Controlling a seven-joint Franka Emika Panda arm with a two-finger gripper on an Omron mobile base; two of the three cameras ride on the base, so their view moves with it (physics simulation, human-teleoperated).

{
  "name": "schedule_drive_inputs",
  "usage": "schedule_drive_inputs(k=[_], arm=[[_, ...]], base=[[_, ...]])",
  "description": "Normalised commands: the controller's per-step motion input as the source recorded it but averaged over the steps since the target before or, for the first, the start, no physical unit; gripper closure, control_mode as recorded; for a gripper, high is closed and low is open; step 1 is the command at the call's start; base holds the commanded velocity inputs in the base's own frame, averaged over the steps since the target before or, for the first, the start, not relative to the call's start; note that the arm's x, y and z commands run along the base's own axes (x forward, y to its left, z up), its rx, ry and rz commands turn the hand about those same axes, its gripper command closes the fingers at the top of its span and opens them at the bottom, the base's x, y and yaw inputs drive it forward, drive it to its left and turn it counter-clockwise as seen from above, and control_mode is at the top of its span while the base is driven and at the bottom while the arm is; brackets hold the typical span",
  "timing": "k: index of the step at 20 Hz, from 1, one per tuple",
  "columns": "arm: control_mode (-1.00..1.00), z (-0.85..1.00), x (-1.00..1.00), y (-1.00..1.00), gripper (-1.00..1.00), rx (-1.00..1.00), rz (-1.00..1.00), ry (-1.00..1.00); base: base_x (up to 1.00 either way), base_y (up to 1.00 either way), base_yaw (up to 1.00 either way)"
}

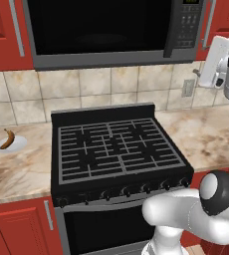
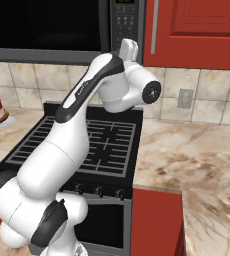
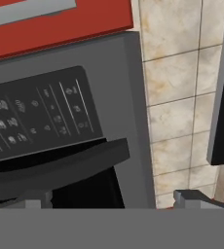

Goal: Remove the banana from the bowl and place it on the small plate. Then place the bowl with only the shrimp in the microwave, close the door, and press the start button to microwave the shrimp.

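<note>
facing microwave panel, hand open

Microwave top cut by frame edge; interior too dark; panel markings unreadable.

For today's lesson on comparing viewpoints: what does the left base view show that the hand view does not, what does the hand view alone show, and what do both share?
Left base view alone: the banana lying on the small plate on the counter at far left, the stove with its grates, and the shut door seen across its width.

Hand view alone: the button panel's icons up close and rolled, with the gripper's fingertips wide apart at the bottom.

Both share: the microwave, its button panel, the tiled wall and a red cabinet.
</note>
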Motion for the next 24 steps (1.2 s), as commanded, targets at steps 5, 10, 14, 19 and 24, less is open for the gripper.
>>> schedule_drive_inputs(k=[5, 10, 14, 19, 24], arm=[[-1.00, 0.00, 0.16, 0.00, -1.00, 0.00, 0.00, 0.00], [-1.00, 0.00, 0.12, 0.00, -1.00, 0.00, 0.00, 0.00], [-1.00, 0.00, 0.10, 0.00, -1.00, 0.00, 0.00, 0.00], [-1.00, 0.00, 0.07, 0.00, -1.00, 0.00, 0.00, 0.00], [-1.00, 0.00, 0.03, 0.00, -1.00, 0.00, 0.00, 0.00]], base=[[0.00, 0.00, 0.00], [0.00, 0.00, 0.00], [0.00, 0.00, 0.00], [0.00, 0.00, 0.00], [0.00, 0.00, 0.00]])
